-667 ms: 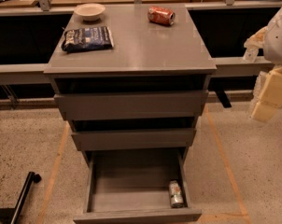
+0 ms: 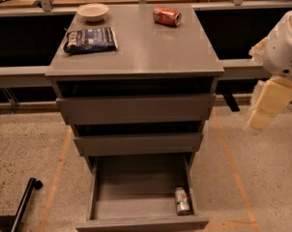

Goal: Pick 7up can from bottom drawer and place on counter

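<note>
The 7up can [image 2: 182, 200] lies on its side in the front right corner of the open bottom drawer [image 2: 141, 223]. The counter [image 2: 146, 47] is the grey top of the drawer cabinet. My gripper [image 2: 267, 108] hangs at the right edge of the view, to the right of the cabinet at about the height of the top drawer, well above and to the right of the can. It holds nothing that I can see.
On the counter lie an orange-red can [image 2: 167, 16] on its side, a dark chip bag [image 2: 90, 40] and a pale bowl [image 2: 93, 11]. The two upper drawers [image 2: 136, 109] stand slightly pulled out. A black bar [image 2: 25, 202] is on the floor at lower left.
The view has not changed. My gripper stays at the right edge. The can has not moved.
</note>
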